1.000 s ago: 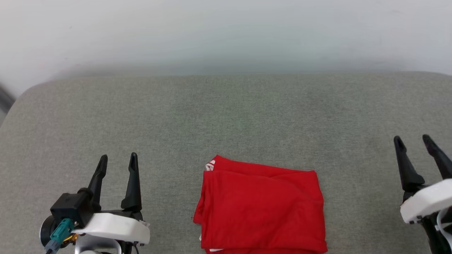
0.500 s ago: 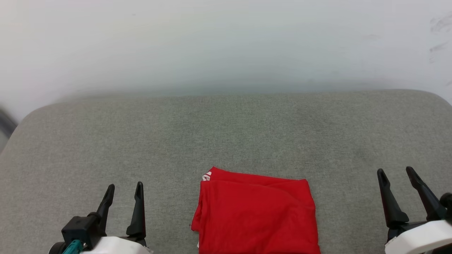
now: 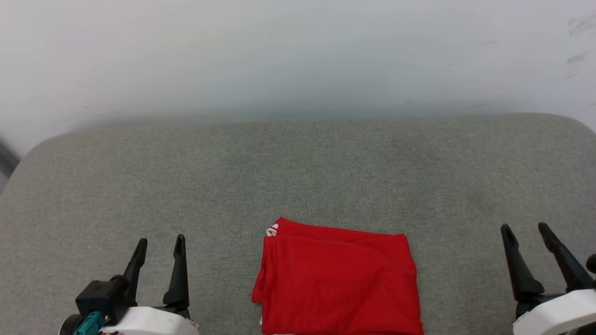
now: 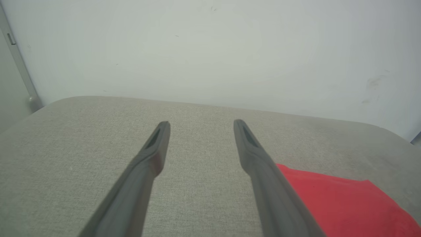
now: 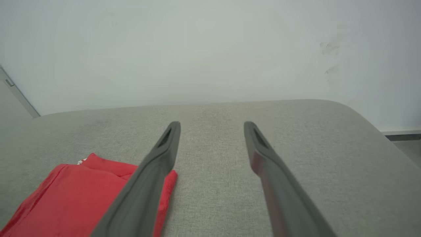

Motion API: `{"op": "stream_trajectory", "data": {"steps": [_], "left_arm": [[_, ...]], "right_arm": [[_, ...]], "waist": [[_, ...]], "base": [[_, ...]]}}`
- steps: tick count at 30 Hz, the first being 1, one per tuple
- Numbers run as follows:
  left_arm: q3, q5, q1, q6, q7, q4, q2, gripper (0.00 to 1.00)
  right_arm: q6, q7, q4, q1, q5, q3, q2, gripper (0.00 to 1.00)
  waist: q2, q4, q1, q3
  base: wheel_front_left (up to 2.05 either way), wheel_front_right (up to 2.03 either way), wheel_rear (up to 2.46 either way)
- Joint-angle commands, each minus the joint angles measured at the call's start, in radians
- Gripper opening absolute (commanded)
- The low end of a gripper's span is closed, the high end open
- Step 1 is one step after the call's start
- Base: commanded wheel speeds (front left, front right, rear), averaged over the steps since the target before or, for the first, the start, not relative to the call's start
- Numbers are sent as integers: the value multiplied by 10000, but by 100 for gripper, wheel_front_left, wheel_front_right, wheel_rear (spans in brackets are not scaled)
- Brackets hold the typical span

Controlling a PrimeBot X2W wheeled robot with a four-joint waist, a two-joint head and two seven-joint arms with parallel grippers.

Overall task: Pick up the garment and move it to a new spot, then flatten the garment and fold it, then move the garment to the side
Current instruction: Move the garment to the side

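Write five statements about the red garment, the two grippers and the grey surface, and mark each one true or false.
1. The red fabric garment lies folded into a compact rectangle on the grey fabric-covered surface. True.
2. The left gripper is clamped on the garment. False: it is open and apart from the garment, off to its left.
3. The right gripper is open and holds nothing. True.
4. The garment is spread out flat with both sleeves showing. False: it is folded, and only a small bit of white trim peeks out at its far left corner.
5. A plain pale wall stands behind the surface. True.
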Motion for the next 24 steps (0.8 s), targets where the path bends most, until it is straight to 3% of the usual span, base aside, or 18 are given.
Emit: {"op": "stream_trajectory", "data": {"steps": [1, 7, 12, 13, 15, 18, 21, 24], "left_arm": [[72, -36, -151, 42, -60, -14, 36, 100], [230, -22, -421, 41, -209, -68, -138, 100], [366, 58, -753, -45, -332, -104, -346, 100], [366, 58, -753, -45, -332, -104, -346, 100], [398, 179, -911, -54, -356, -81, -394, 100], [387, 303, -1116, -155, -384, -42, -591, 100], [383, 407, -1262, -250, -410, 21, -739, 100], [392, 489, -1433, -347, -420, 83, -925, 100]], "right_arm": [[-4, 137, 60, -98, 167, -194, 10, 100], [-4, 1340, 724, -510, 1443, -1424, -417, 100], [-3, 3821, 1773, -1069, 2966, -2607, -899, 100], [-3, 3821, 1773, -1069, 2966, -2607, -899, 100], [-4, 5180, 2131, -1255, 3367, -2940, -1081, 100], [-3, 7219, 2481, -1532, 3756, -3362, -901, 100], [-3, 9174, 2646, -1827, 4305, -3598, -155, 100], [-4, 10465, 2651, -1977, 4668, -3548, 470, 100]], "waist": [[0, 30, 0, 93], [0, 217, 0, 486], [0, 534, 0, 947], [0, 534, 0, 947], [0, 685, 0, 1173], [0, 872, 0, 1489], [0, 1051, 0, 1760], [0, 1203, 0, 1990]], "base": [[0, 0, 0], [0, 0, 0], [0, 0, 0], [0, 0, 0], [0, 0, 0], [0, 0, 0], [0, 0, 0], [0, 0, 0]]}}
